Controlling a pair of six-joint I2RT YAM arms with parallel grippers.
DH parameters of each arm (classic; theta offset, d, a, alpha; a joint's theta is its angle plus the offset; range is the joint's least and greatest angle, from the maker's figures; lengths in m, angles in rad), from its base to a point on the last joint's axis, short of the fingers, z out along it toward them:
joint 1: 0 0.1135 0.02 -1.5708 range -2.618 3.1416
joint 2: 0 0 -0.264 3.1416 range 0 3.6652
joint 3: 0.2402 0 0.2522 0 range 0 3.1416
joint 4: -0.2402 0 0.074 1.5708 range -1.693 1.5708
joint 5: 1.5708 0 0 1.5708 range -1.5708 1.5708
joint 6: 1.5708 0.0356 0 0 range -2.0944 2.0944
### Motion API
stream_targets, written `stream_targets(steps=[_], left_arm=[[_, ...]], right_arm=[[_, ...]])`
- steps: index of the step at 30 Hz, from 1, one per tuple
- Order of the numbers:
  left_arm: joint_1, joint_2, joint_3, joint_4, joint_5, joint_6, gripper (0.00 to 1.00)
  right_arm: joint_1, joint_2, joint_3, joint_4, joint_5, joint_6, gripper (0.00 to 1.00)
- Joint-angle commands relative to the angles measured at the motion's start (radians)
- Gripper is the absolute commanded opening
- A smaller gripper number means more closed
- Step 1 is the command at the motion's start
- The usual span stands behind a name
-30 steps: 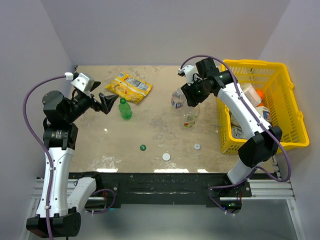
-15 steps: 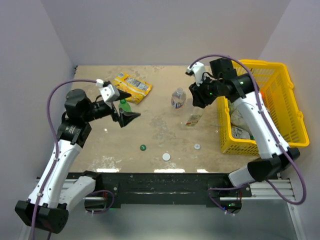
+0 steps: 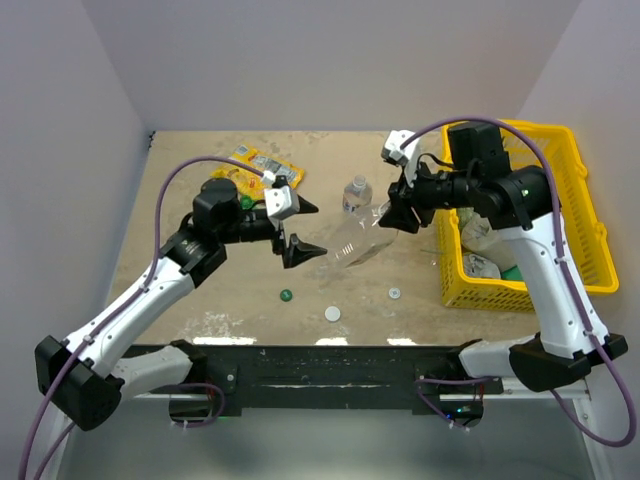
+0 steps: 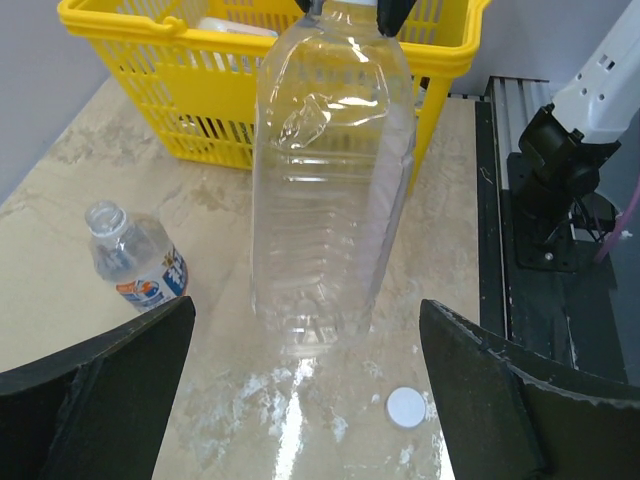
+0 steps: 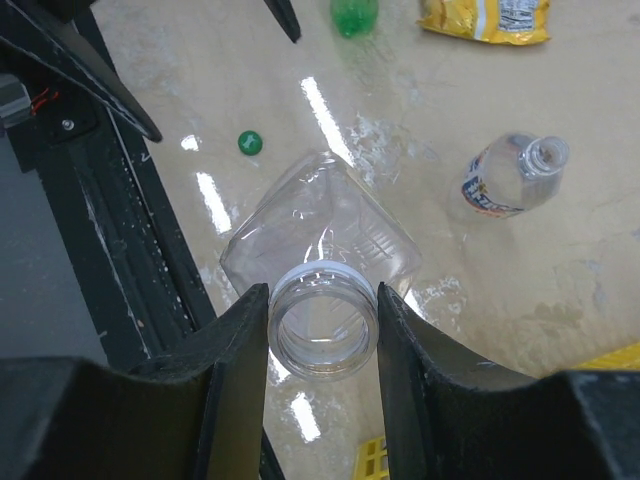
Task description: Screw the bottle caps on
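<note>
1. Along the right edge of the overhead view sits the yellow basket (image 3: 540,128).
2. Mid-frame, the clear bottle (image 3: 355,243) lies tilted, its long axis running from the open neck at upper right to the base at lower left.
3. At the neck, the right gripper (image 5: 320,300) pinches it, a finger on each side.
4. Just off the base, the left gripper (image 3: 320,230) is spread wide, touching nothing.
5. Above stands the labelled bottle (image 3: 356,195); below lie the green cap (image 3: 286,295), white cap (image 3: 332,314) and pale cap (image 3: 395,293).

The big bottle (image 4: 330,190) is clear and ribbed. The small bottle (image 4: 140,270), lower left in the left wrist view, has a white, blue and orange label. Around them are the yellow basket (image 4: 200,60), a white cap (image 4: 406,406), a dark green cap (image 5: 249,143) and the mottled beige surface (image 4: 60,200).
</note>
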Motion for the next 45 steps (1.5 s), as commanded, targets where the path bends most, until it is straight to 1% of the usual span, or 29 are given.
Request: stream_targets(steps=[1,4,7,11,15,20,23,27,31,33,34,37,41,45], left_arm=[[-0.074,0.069,0.056,0.101,-0.081,-0.006,1.0],[-0.144,0.113,0.092,0.105,-0.117,-0.009,1.0],[-0.187,0.147,0.122,0.117,-0.151,-0.023,1.0],[-0.206,0.184,0.153,0.116,-0.183,-0.027,1.0],[-0.218,0.204,0.164,0.116,-0.192,-0.049,1.0],[-0.224,0.19,0.13,0.101,-0.275,-0.021,1.0],[-0.222,0.163,0.086,0.11,-0.298,-0.009,1.0],[-0.222,0.155,0.061,0.14,-0.292,-0.009,0.98],[-0.222,0.144,0.035,0.163,-0.287,0.006,0.91],[-0.222,0.14,0.02,0.192,-0.283,-0.003,0.93],[-0.224,0.132,0.014,0.209,-0.281,-0.023,0.97],[-0.222,0.141,0.012,0.234,-0.234,-0.041,0.99],[-0.222,0.16,0.004,0.243,-0.18,-0.06,0.99],[-0.222,0.15,-0.016,0.24,-0.198,-0.07,0.93]], right_arm=[[0.022,-0.014,0.034,-0.004,-0.056,-0.009,0.0],[0.038,-0.015,0.029,0.028,-0.062,0.01,0.0],[0.067,-0.012,0.028,0.068,-0.039,0.041,0.0],[0.094,-0.018,0.012,0.124,0.025,0.093,0.0],[0.094,-0.034,-0.02,0.191,0.085,0.148,0.0],[0.094,-0.041,-0.018,0.214,0.099,0.201,0.0],[0.094,-0.045,-0.02,0.226,0.084,0.213,0.0],[0.093,-0.045,-0.041,0.24,0.047,0.228,0.0],[0.093,-0.046,-0.054,0.242,0.021,0.241,0.0],[0.093,-0.048,-0.063,0.246,0.006,0.247,0.0],[0.094,-0.048,-0.067,0.248,-0.011,0.251,0.0],[0.093,-0.048,-0.078,0.259,-0.039,0.256,0.0],[0.094,-0.038,-0.075,0.268,-0.046,0.268,0.0],[0.094,-0.034,-0.072,0.269,-0.03,0.265,0.0]])
